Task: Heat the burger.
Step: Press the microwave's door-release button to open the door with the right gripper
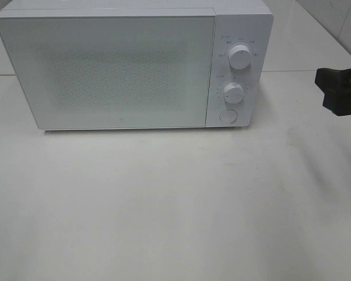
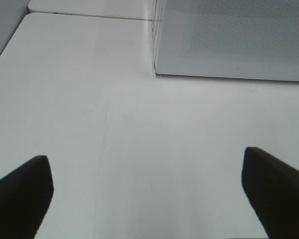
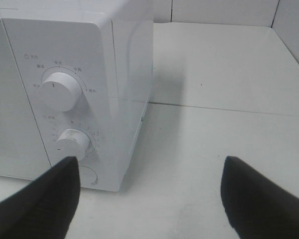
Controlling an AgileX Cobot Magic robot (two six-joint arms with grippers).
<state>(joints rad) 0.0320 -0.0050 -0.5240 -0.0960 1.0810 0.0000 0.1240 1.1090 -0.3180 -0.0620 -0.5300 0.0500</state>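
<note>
- No burger showing in any view. The microwave (image 1: 134, 64) is sitting w/ its door (image 1: 105, 70) shut & frosted, so can't tell if it's inside; that's my guess, since none is lying on the table (image 1: 175, 205) that's in view.
- The left gripper (image 2: 147, 199) is hanging w/ fingers spread wide, holding nothing. Only bare table is lying between them, and the microwave's corner is sitting well ahead of the fingertips.
- The right gripper (image 3: 149, 199) is also showing wide fingers w/ nothing between. The round button (image 3: 87, 175) & lower knob (image 3: 72, 142) are sitting just beyond one fingertip, the upper knob (image 3: 60, 90) further out.
- Handling, as judgement: the burger is prob. going to be light, soft & squashy, w/ a glossy bun that's slippery & layers that slide.
- Best hold: fingers either side at mid-height, spanning bun & filling, squeezing gently.
</note>
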